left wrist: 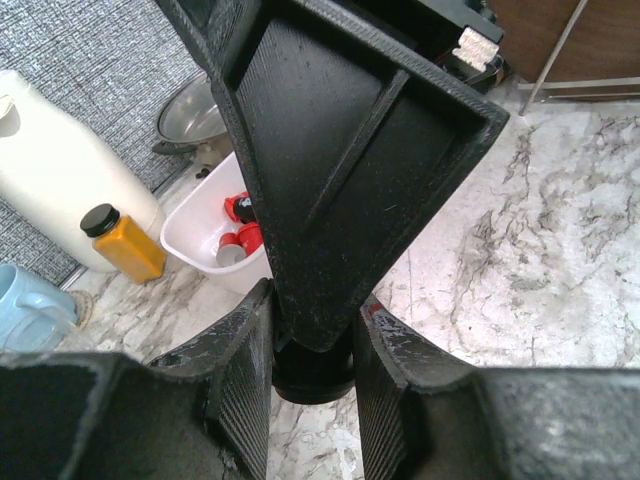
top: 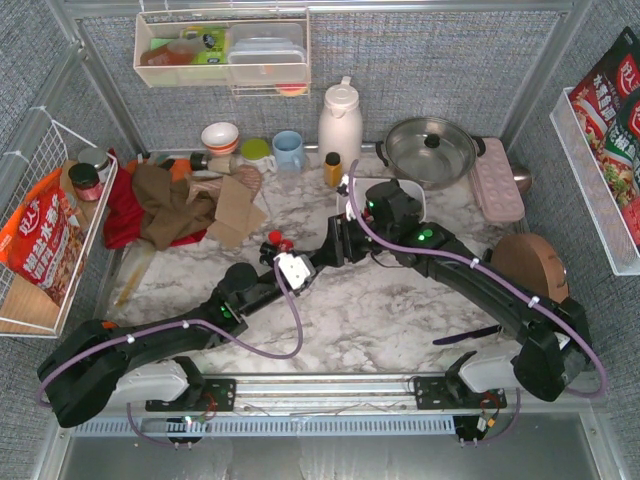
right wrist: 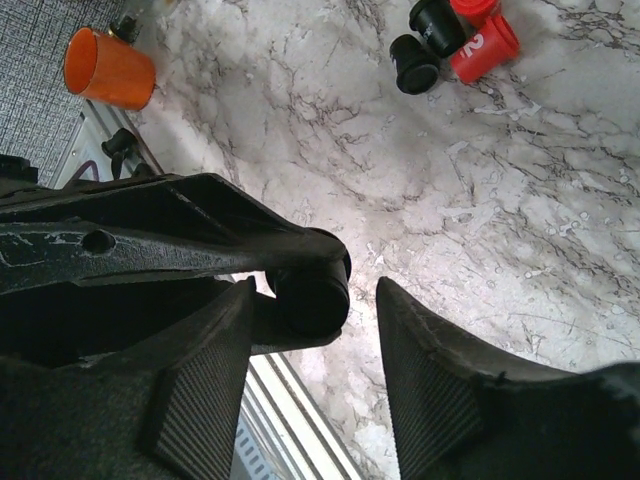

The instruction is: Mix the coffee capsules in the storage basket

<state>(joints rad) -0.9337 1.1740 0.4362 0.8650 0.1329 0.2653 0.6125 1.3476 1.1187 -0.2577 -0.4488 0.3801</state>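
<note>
Black capsule (left wrist: 312, 378) clamped in left gripper (left wrist: 314, 320), raised off table (right wrist: 450, 200). Right gripper (right wrist: 318, 300) spread wide, straddling it: likely handover toward basket (left wrist: 190, 245), just beyond, red capsules (left wrist: 240, 238) inside. Loose capsules (right wrist: 440, 40) lie on marble, not yet binned

From overhead, the right arm (top: 440, 250) lies across the storage basket (top: 421, 203), so I see much of the white rim but only a bit of red inside it. On the left wrist camera, much of the basket vanishes behind a large black part (left wrist: 340, 170) close to the lens. A few red coffee capsules (left wrist: 240, 232) show in the basket's open end, and I can't count the rest. Just in front of the basket, a dark round piece (left wrist: 312, 378) sits pinched in the left gripper (left wrist: 315, 310) with its top covered. I can't tell whether it's a capsule. Well apart from the basket, the loose capsules (right wrist: 485, 52) run off the right wrist picture's top edge.
</note>
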